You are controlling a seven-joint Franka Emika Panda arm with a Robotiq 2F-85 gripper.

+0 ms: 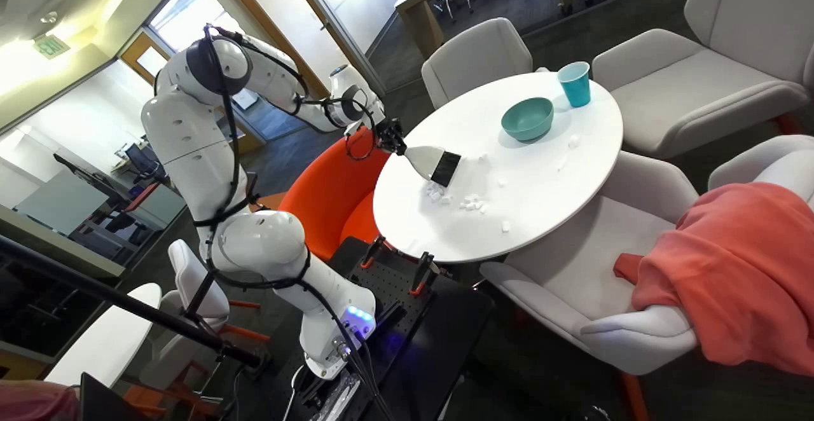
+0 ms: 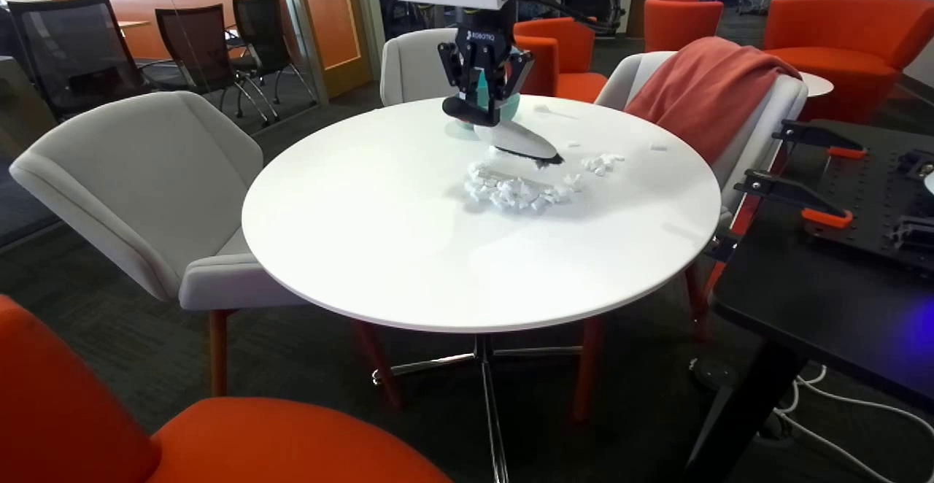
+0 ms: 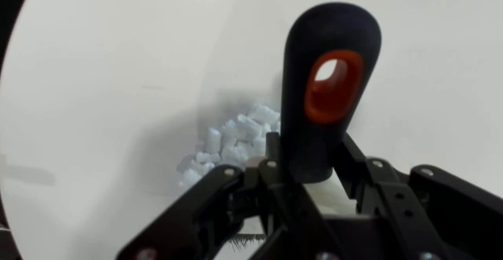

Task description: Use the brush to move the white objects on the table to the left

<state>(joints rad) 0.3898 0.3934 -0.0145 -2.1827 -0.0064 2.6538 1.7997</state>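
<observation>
Clearly largest, the round white counter [image 2: 350,249] has a glossy top and shiny metal feet. The white robot arm [image 1: 187,135] rises beside it and bends so that its wrist hangs above the counter. Grey chairs [image 1: 575,268] and an orange chair [image 1: 334,179] stand around the counter, and a coral cloth [image 2: 711,96] is draped over the back of one grey chair.

Next comes the brush [image 1: 425,159], with a black handle, an orange-rimmed hole near the handle's end, a pale flat body and dark bristles; it slants over the counter. The black pincer [image 3: 310,154] is drawn tight on that handle, its fingers [image 3: 272,146] pressing from either side and parted only by the handle's thickness.

A teal bowl [image 1: 528,119] sits upright on the counter, and a narrower blue cup [image 1: 576,90] stands upright just beside it, the two apart.

Smallest, the white pieces [image 2: 511,195] lie loose on the counter: a heap just beside the bristles, a lesser cluster near it, and a few strays scattered farther off. In the wrist view the heap shows left of the handle, partly hidden by the pincer. Whether the bristles touch the heap, I cannot tell.
</observation>
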